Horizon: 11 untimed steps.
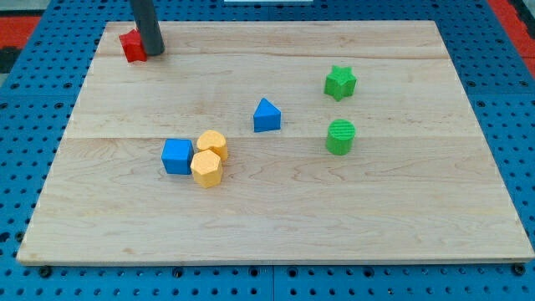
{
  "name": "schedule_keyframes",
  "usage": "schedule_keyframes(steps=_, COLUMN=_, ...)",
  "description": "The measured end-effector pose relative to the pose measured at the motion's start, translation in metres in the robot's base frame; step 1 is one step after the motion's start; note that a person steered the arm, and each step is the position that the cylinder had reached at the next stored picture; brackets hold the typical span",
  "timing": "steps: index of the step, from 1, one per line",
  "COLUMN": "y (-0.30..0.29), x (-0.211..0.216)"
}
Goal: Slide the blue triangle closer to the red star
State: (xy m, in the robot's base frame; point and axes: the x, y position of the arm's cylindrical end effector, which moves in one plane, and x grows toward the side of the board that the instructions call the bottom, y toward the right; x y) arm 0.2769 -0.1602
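My tip (155, 52) rests at the table's (276, 226) top-left corner, touching the red star (131, 45); the end effector holds nothing (plain rod). The blue triangle (267, 115) lies mid-table, well apart toward the view's lower right.

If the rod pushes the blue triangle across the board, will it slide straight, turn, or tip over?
The blue triangle sits low on a flat base, so tipping seems unlikely. The wooden board looks smooth, so it should probably slide easily. Its slanted sides may make it turn if my tip, now by the red star, pushes off-centre.
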Motion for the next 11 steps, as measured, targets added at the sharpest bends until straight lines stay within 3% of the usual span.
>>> schedule_keyframes(steps=1, y=0.120, x=0.015)
schedule_keyframes(steps=3, y=0.214, x=0.132)
schedule_keyframes(steps=4, y=0.193, x=0.139)
schedule_keyframes(steps=6, y=0.048, x=0.107)
schedule_keyframes(steps=7, y=0.091, x=0.141)
schedule_keyframes(steps=8, y=0.037, x=0.134)
schedule_keyframes(steps=10, y=-0.014, x=0.034)
schedule_keyframes(steps=11, y=-0.018, x=0.025)
